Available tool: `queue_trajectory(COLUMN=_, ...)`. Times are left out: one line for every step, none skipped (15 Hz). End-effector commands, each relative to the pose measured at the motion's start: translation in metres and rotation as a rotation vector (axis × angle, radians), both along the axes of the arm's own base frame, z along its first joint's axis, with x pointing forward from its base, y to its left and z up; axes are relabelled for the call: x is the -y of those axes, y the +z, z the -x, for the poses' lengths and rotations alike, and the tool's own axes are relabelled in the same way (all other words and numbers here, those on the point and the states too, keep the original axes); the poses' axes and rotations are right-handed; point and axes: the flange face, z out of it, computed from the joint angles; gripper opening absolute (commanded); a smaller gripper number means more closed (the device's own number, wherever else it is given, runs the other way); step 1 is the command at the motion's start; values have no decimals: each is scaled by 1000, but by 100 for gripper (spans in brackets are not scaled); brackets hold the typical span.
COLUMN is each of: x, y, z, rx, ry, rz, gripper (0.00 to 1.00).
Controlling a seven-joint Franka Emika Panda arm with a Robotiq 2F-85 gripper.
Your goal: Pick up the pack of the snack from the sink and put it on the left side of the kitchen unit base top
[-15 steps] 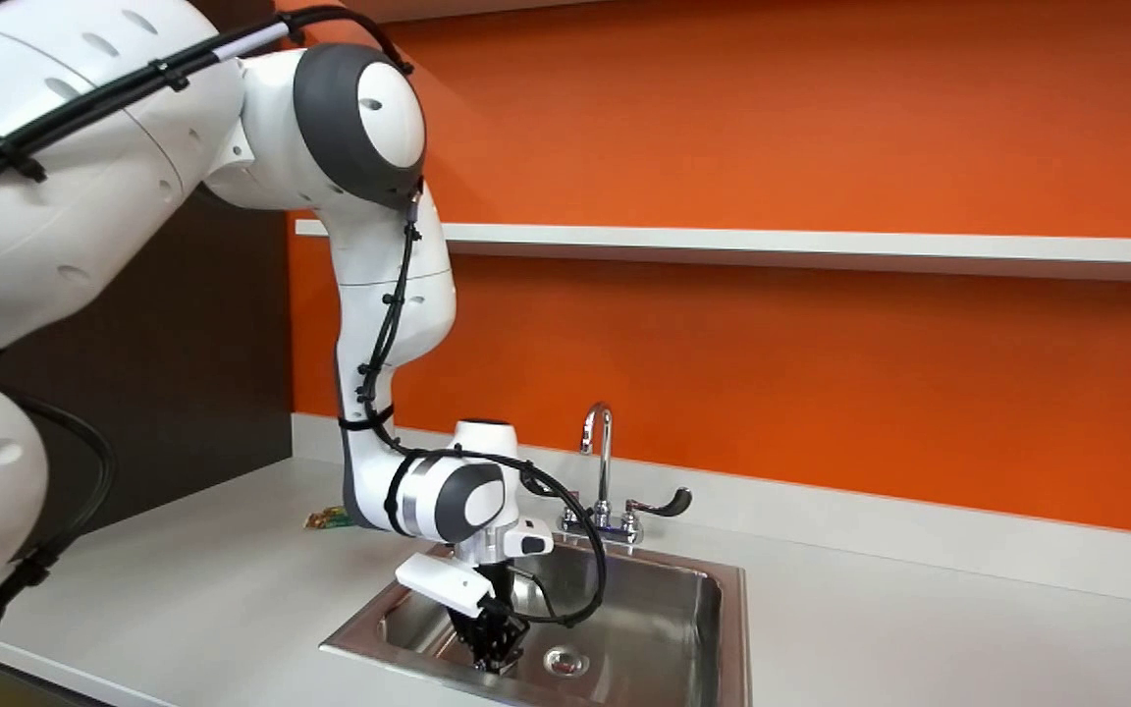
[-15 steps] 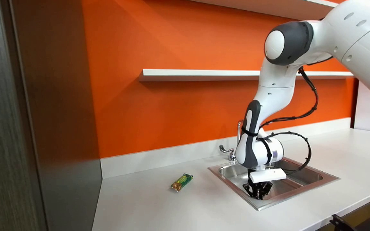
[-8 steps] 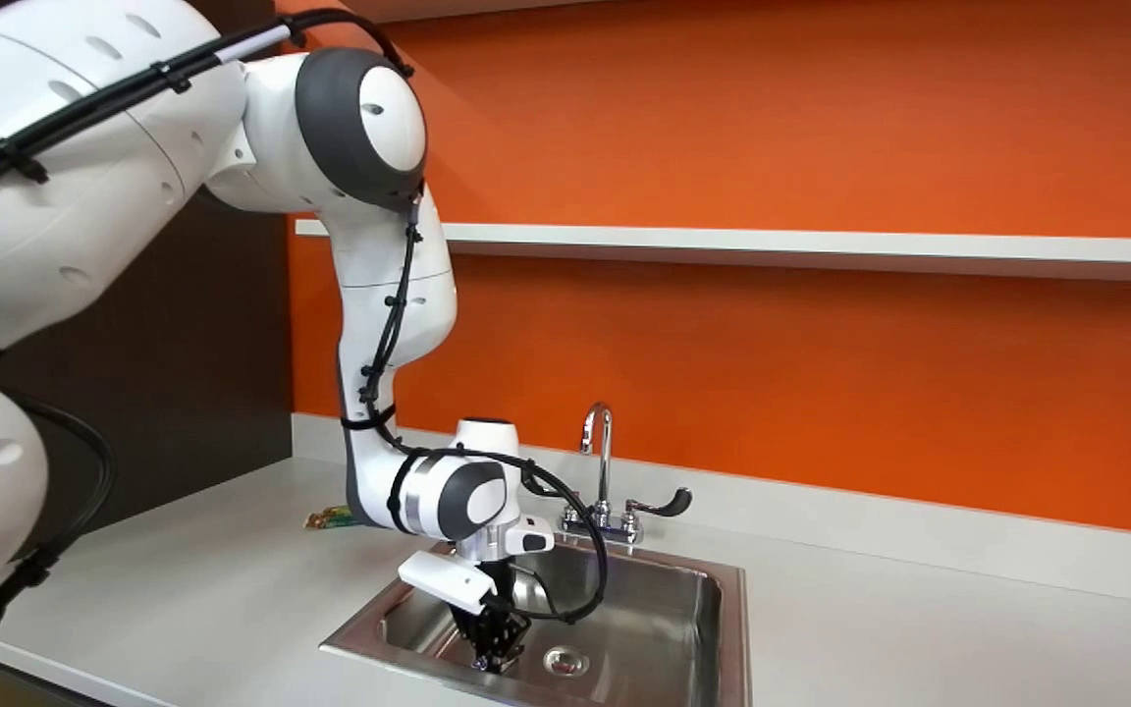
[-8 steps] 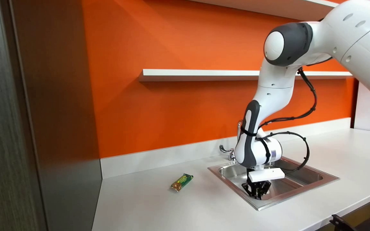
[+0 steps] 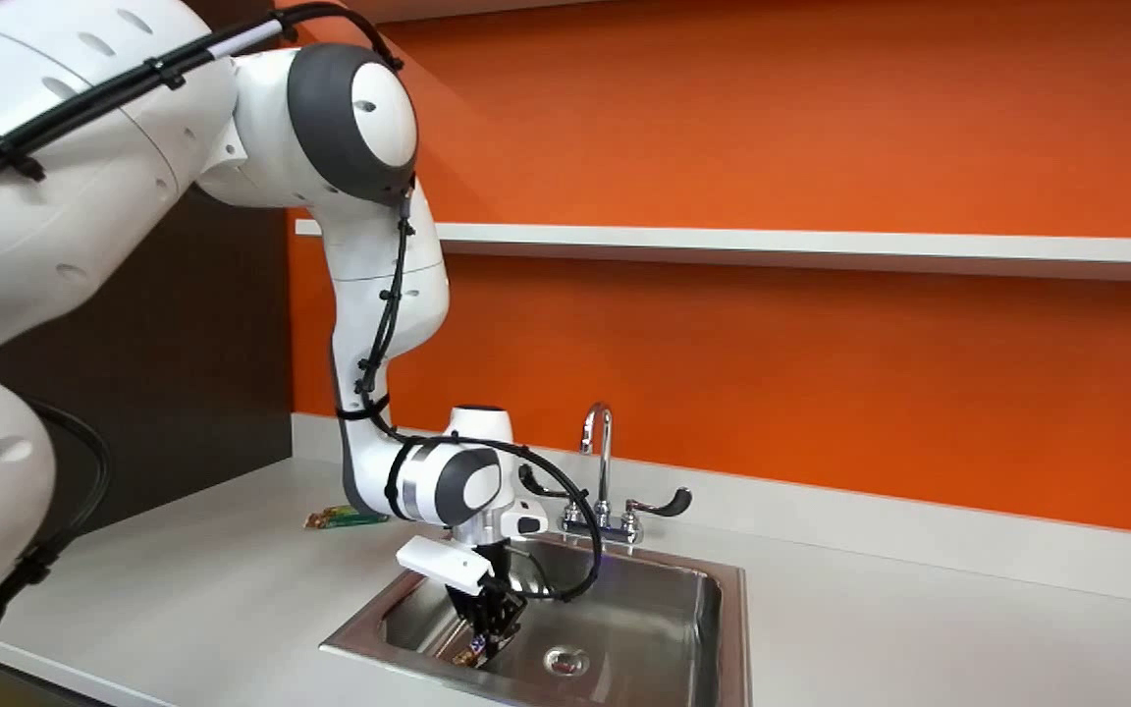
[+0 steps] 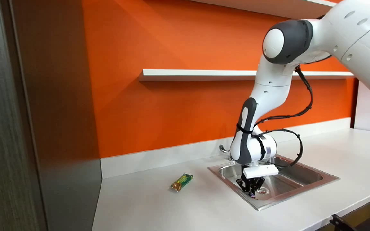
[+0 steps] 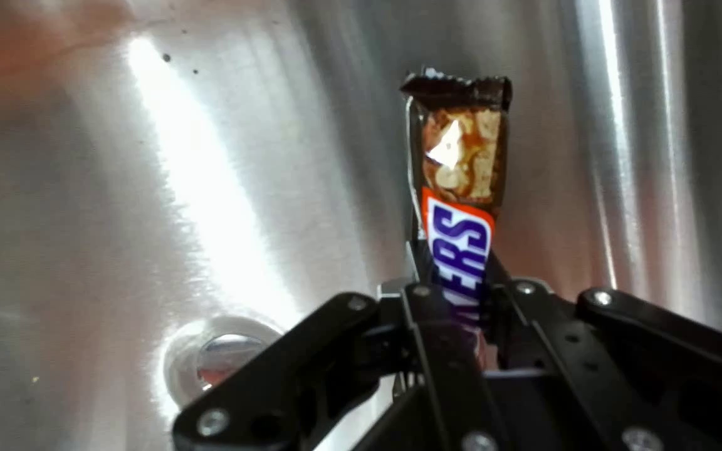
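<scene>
Pincer gripping snack in sink, white counter, orange wall

Both exterior views are bright and mostly sharp; the white countertop is palest toward its far right corner in an exterior view. Beyond the back edge, the orange wall darkens under the shelf, consistent with overhead light; the space below the front edge is dim. In the wrist view, a broad streak of glare crosses the steel sink, a small highlight whitens the snack bar, and the near parts of the gripper appear slightly soft.
</scene>
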Motion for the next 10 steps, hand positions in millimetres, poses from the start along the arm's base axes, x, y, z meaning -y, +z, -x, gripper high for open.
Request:
queue_trajectory(x=-9, y=28, z=-2, rx=6, ry=7, rz=2, gripper=5)
queue_trajectory(x=-11, y=33, z=-3, rx=14, ry=11, rz=0, gripper=5)
queue_trajectory(x=-13, y=39, z=-2, rx=19, ry=15, rz=-3, gripper=5)
queue_trajectory(x=-14, y=45, z=-2, rx=26, ry=17, rz=-3, gripper=5)
queue_trajectory(x=-16, y=51, z=-1, rx=36, ry=22, rz=-3, gripper=5)
queue_trajectory(x=-18, y=58, z=1, rx=42, ry=24, rz=-2, gripper=5)
queue_trajectory(x=-20, y=65, z=4, rx=49, ry=31, rz=-3, gripper=5)
queue_trajectory(x=-22, y=72, z=6, rx=53, ry=37, rz=-6, gripper=5)
queue_trajectory(x=-25, y=80, z=9, rx=57, ry=44, rz=-7, gripper=5)
queue_trajectory(x=-29, y=87, z=13, rx=59, ry=54, rz=-9, gripper=5)
